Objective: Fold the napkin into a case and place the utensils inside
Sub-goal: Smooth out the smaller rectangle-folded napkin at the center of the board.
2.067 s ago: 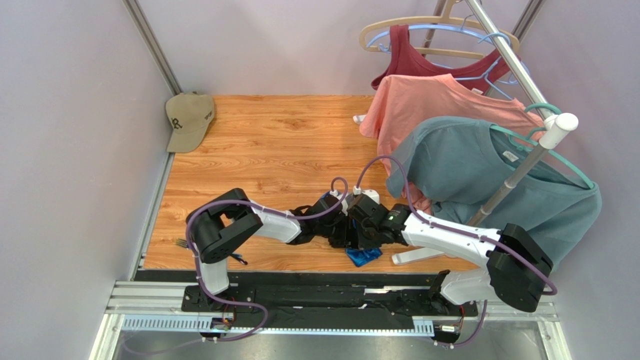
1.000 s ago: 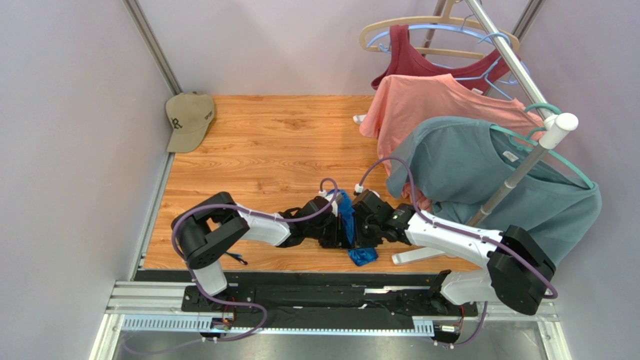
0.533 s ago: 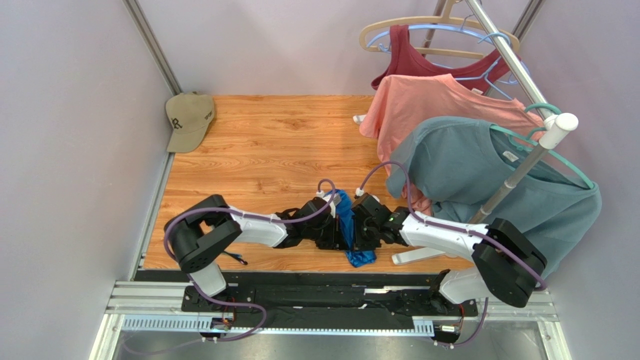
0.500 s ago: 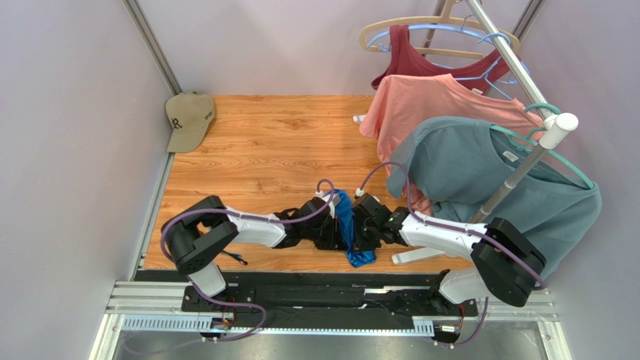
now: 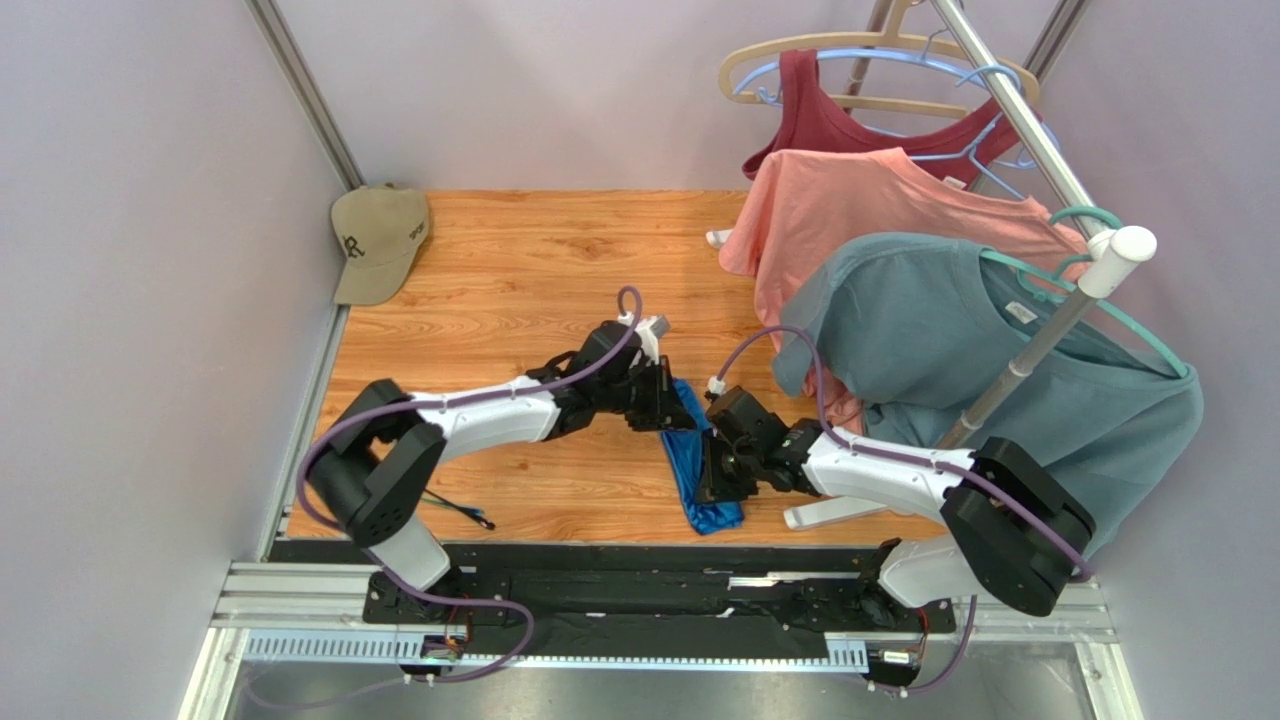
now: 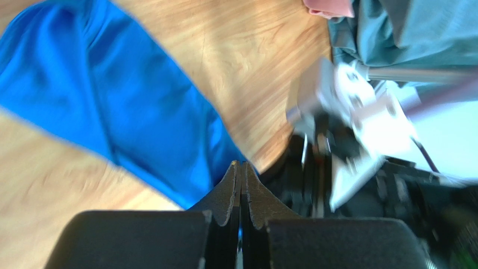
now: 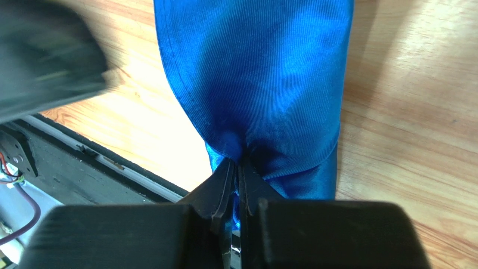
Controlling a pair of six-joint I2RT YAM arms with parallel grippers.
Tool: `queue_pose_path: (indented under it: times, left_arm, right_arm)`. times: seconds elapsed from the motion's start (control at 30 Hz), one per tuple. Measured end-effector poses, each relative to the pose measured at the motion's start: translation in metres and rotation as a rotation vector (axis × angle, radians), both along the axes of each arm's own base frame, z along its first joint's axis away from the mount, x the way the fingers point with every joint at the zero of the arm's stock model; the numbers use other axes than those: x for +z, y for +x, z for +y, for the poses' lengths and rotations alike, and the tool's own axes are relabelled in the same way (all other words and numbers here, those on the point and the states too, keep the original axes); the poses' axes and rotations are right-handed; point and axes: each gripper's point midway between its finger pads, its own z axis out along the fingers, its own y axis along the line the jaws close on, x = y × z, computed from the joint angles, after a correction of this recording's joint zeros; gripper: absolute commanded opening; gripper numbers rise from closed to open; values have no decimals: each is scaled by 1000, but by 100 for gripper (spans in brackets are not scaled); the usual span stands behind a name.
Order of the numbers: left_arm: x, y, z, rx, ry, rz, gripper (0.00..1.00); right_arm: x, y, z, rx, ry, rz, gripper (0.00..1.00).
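Napkin: Your napkin [image 5: 703, 503] lies on the table [image 5: 511, 285] as a narrow, long royal-blue band. It sits near the front edge, between the two claws.
Fabric: It is shiny and finely ribbed, with pale highlights along its soft folds.
Right claw: Your right claw [image 7: 240, 162] is nearly closed, its jaws pinched on a gather of the napkin partway along the band. The cloth puckers at the tips and fans out smooth beyond them.
Left claw: Your left claw [image 6: 241, 171] has its jaws pressed flat together at the far end of the band. The tips overlap a corner of the blue cloth, and you cannot tell whether any of it is caught.
Utensils: The utensils [image 5: 458, 510] look like thin dark sticks on the table beside the left arm, well apart from the napkin. They are too small for detail.
Table: The top is warm wood-grain, smooth and matte.
Top view only: It shows a khaki cap [image 5: 379, 237] in the far left corner. On the right is a rack pole [image 5: 1037, 353] hung with a teal-grey T-shirt [image 5: 932, 330], a salmon shirt [image 5: 857, 203] and a dark red tank top [image 5: 842, 128].
Wrist views only: The right one shows you the weave and the pucker. The left one is blurred.
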Motion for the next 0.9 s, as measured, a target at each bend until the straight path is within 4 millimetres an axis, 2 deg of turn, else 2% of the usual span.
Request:
queue_pose_path:
  times: [0.1,0.17,0.27,0.37,0.5,0.73,0.83,0.9]
  left_arm:
    - [-13,8,-11,-18,16,14,0]
    - [-31,12,-15,-28,46,35,0]
    - [-59,10,-10,-29,102,79,0]
    - [-73,9,-2,-26,131,98,0]
    - [-74,14,3,-37,130,84,0]
    - [-75,15,4,-72,94,73,0]
    - [-75,16,4,-80,83,62,0]
    - [-75,16,4,-83,79,58,0]
  right_arm:
    - [0,-1,2,8,10,0,9]
    - [0,-1,2,13,13,1,10]
    - [1,-2,1,18,14,1,11]
    - [1,-6,-1,24,24,4,16]
    - [0,-13,-1,33,62,12,32]
    - [11,-24,1,59,165,15,40]
    - [24,-25,-6,46,198,27,44]
    - [37,-17,-13,14,221,20,45]
